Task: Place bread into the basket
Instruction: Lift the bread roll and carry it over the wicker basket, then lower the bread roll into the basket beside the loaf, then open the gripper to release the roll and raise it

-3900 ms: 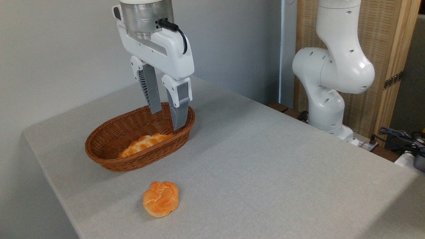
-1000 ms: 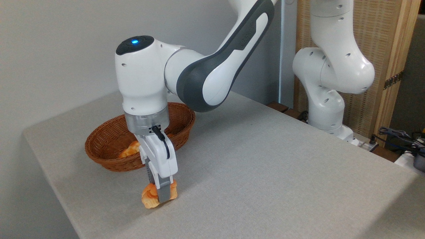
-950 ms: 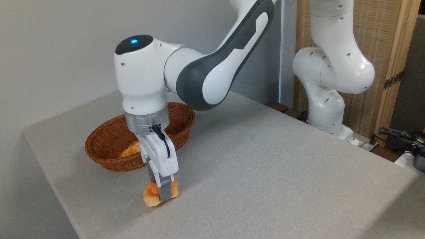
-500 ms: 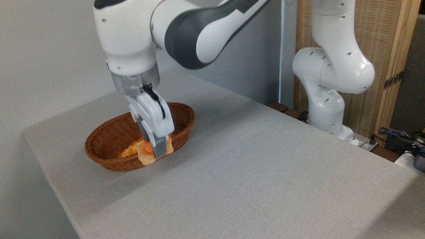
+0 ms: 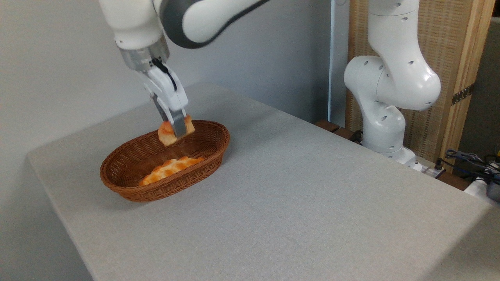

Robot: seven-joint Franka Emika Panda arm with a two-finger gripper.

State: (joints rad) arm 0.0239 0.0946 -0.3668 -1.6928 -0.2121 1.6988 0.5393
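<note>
The small knotted bread (image 5: 167, 133) hangs in the air above the far part of the reddish-brown wicker basket (image 5: 129, 189), squeezed and tilted on edge. My gripper (image 5: 176, 128) is shut on it, fingers pointing down and slightly right, with the near finger hiding the bun's middle. The bun is clear of the basket's rim and floor.
An elongated braided orange loaf (image 5: 168, 169) lies inside the basket toward its near side. The basket sits at the left of the grey table (image 5: 297, 195), near the left edge. The arm's white base (image 5: 386, 97) stands beyond the table's right back edge, with cables at far right.
The gripper closed on the bun at the table's front, lifted it, and carried it up and back; it now hangs higher, over the basket's far half.
</note>
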